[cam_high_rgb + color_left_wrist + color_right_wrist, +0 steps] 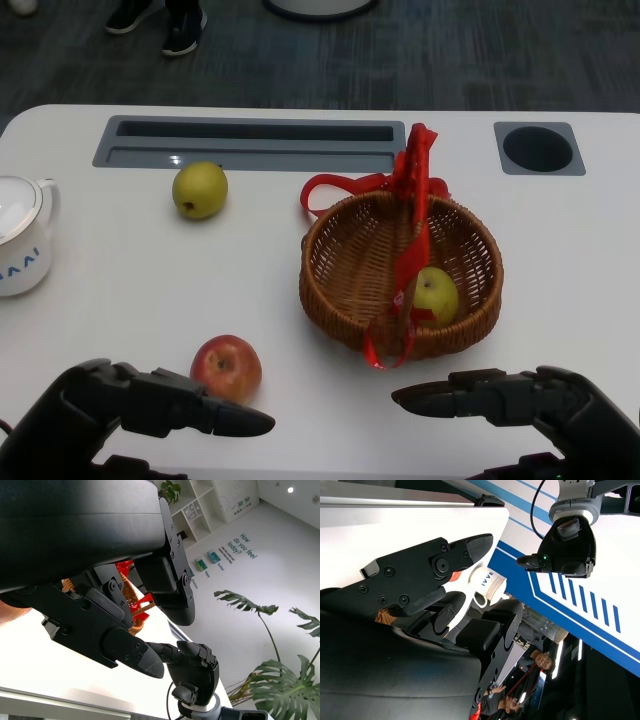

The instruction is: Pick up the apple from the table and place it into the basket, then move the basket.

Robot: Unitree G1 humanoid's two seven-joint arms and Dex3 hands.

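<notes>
Apple (226, 367) and basket (400, 275) show fully in head view only

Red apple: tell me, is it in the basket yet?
No, the red apple lies on the table, outside the basket.

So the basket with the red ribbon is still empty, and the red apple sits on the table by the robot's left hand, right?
Not quite: the basket is not empty. The head view shows a green fruit inside it. The red apple does sit on the table beside the left hand.
</notes>
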